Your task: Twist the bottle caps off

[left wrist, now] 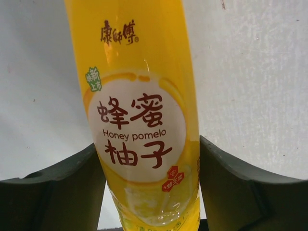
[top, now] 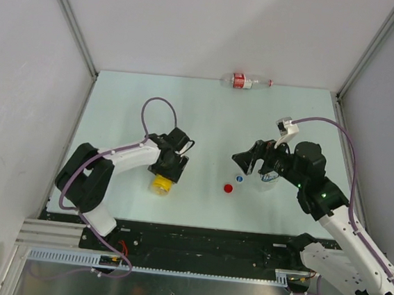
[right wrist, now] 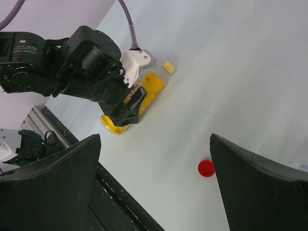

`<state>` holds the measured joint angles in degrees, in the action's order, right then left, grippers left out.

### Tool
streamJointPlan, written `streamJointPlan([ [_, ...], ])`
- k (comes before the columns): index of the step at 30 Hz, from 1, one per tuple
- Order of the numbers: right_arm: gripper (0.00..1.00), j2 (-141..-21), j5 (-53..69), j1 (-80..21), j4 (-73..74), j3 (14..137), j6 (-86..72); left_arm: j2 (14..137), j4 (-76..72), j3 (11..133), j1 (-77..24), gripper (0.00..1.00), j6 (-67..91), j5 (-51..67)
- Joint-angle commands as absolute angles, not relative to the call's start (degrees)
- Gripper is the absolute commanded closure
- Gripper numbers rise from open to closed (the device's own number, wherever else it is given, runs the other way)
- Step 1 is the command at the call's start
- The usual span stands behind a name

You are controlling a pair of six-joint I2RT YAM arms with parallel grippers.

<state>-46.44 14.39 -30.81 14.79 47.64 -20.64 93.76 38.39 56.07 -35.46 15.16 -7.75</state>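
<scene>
From the top external camera, the left gripper (top: 166, 167) is down over the yellow bottle (top: 161, 184), which lies on its side on the pale table (top: 200, 113) near the front edge. The red cap (top: 228, 188) and the blue cap (top: 239, 179) lie loose on the table, near each other, between the two arms. The short clear bottle (top: 269, 182) is just right of the blue cap, below the right gripper (top: 247, 161). The slim clear bottle (top: 249, 81), with its red label, lies on its side at the far edge, well apart from the rest.

In the left wrist view, the left gripper (left wrist: 148, 144) is clamped on the yellow bottle (left wrist: 139, 120). A dark finger (left wrist: 72, 187) sits against each flank, below the white "Honey pomelo" label.

In the right wrist view, the right gripper (right wrist: 155, 139) is spread wide and holds nothing. The red cap (right wrist: 206, 168) lies on the table just inside the right-hand finger. Farther off, the left gripper (right wrist: 127, 103) grips the lying yellow bottle (right wrist: 151, 86) at mid-body. Its yellow cap (right wrist: 168, 67) is on the neck, pointing away from the arm.
</scene>
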Motion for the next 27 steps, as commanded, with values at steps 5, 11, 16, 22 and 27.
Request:
streamJointPlan([
  [5, 0.01, -45.1, 14.6, -29.6, 13.8, 47.3, -19.6, 92.8, 35.6, 57.3, -35.4, 0.54, 11.9, -2.3],
  [11, 0.01, -45.1, 17.0, -28.8, 12.3, 47.3, -20.8, 84.1, 35.9, 63.0, -35.4, 0.62, 8.7, 5.6],
  [16, 0.01, -45.2, 20.7, -27.3, 9.3, 47.3, -23.8, 77.7, 36.0, 70.5, -35.7, 0.68, 2.3, 16.6],
  [22, 0.01, -45.4, 26.1, -24.3, 2.1, 47.3, -30.1, 75.1, 35.9, 79.1, -36.3, 0.69, -3.2, 24.0],
  [27, 0.01, -46.7, 30.4, -21.2, -5.1, 47.3, -35.5, 76.1, 33.4, 81.0, -37.4, 0.71, -6.1, 30.5],
])
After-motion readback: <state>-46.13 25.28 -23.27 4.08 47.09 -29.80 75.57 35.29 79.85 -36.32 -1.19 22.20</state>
